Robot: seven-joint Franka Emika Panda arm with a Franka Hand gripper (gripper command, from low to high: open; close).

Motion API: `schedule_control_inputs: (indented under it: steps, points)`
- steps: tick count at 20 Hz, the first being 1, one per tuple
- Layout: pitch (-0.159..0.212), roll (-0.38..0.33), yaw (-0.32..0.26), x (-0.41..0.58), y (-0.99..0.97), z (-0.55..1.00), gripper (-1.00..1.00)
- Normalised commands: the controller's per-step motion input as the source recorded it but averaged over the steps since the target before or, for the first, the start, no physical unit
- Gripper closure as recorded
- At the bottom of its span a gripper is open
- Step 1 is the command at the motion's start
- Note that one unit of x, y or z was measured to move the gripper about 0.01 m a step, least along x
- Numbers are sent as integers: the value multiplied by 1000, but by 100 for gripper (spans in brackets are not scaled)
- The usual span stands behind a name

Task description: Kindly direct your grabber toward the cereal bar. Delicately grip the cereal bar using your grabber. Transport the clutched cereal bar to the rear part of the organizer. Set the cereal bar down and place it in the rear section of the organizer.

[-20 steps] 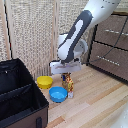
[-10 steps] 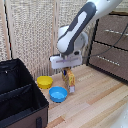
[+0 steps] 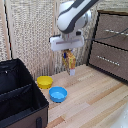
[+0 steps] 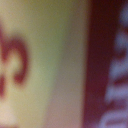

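The cereal bar (image 3: 70,62), a flat yellow-orange box with red and dark patches, hangs upright in my gripper (image 3: 68,53), well above the wooden floor. My gripper, under the white housing, is shut on its upper end. The black fabric organizer (image 3: 20,95) with inner dividers stands at the exterior view's lower left, apart from the bar. The wrist view is filled by the bar's blurred print (image 4: 45,60), yellow-green beside dark red with pale letters; my fingers do not show there.
A yellow bowl (image 3: 44,82) and a blue bowl (image 3: 58,93) sit on the floor between the organizer and the bar. A brown wooden drawer cabinet (image 3: 111,45) stands at the exterior view's right. A wicker screen lines the back.
My gripper has lifted the cereal bar higher off the floor and stays shut on it. The bowls and organizer have not moved.
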Motion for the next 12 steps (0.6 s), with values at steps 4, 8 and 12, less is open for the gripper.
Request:
schedule_control_inputs:
  steps: [4, 8, 12]
  points:
    - [0, 6, -217, 111, 331, 724, 100]
    - [-2, 67, -262, -7, 220, 486, 100]
    - [-4, 76, -280, -10, 168, 459, 100]
